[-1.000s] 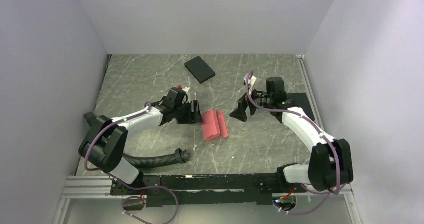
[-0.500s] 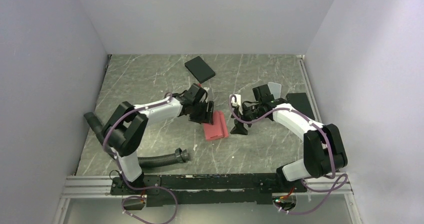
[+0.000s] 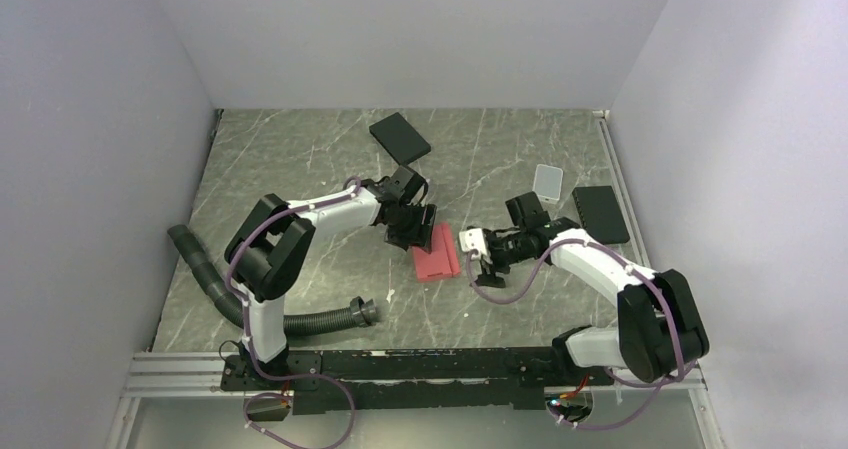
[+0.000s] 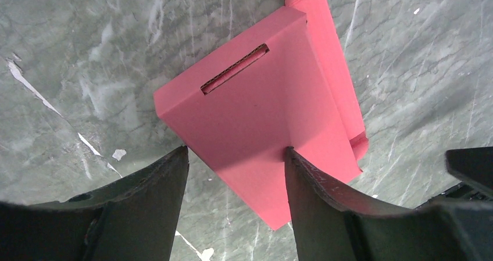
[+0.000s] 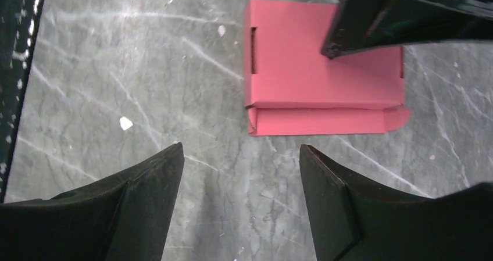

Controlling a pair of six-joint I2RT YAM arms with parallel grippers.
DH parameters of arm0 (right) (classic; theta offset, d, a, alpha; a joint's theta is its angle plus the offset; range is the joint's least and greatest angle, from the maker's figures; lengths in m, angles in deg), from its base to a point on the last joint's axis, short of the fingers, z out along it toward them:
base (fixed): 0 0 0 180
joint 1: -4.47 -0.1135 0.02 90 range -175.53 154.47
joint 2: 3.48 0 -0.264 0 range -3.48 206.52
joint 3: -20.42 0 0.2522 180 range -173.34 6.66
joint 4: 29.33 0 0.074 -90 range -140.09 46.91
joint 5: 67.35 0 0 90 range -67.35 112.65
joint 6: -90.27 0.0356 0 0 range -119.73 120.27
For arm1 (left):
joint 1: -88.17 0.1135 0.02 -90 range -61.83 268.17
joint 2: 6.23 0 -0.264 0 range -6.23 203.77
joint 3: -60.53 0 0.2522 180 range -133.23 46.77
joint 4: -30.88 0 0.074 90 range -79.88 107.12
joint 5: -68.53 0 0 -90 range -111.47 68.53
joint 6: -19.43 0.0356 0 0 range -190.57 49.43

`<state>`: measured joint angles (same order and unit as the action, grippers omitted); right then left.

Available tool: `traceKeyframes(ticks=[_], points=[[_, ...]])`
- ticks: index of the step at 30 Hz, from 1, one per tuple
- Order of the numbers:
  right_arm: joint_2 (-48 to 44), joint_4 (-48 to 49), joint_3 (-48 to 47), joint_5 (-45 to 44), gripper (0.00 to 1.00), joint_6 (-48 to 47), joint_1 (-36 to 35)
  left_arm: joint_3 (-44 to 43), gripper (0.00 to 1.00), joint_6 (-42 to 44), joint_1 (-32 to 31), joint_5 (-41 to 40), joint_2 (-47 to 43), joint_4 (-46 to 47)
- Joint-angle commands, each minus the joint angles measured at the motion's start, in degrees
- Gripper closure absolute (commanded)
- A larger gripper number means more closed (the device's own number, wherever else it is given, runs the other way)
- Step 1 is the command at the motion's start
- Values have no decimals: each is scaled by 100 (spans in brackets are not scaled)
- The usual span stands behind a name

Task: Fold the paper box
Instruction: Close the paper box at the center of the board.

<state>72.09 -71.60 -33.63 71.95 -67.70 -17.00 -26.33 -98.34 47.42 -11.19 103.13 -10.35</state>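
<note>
Paper box (image 3: 437, 253) flat beneath left pincer (image 3: 414, 231), right pincer (image 3: 487, 271) just beside.

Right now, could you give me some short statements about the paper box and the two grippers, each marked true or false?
1. The paper box lies on the table. True.
2. The right gripper is shut on the paper box. False: its jaws are open, and the box lies ahead of them, apart.
3. The left gripper is open, above the paper box. True.
4. The black flat box rests on the paper box. False: it lies apart, farther back on the table.
5. The paper box has a slot in its top face. True.
</note>
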Motion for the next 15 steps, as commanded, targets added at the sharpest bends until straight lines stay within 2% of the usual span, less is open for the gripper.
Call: traceKeyframes(ticks=[1, 5, 9, 15], points=[[16, 21, 97, -350, 29, -1239, -267, 116, 35, 274, -50, -357, 324, -414], [526, 57, -122, -843, 58, -1221, -717, 234, 35, 351, -51, -302, 286, -331], [730, 628, -44, -1278, 60, -830, -1078, 315, 35, 414, -56, -295, 233, -248], [742, 995, -21, -1466, 58, -381, -1122, 383, 35, 429, -56, -217, 217, -118]])
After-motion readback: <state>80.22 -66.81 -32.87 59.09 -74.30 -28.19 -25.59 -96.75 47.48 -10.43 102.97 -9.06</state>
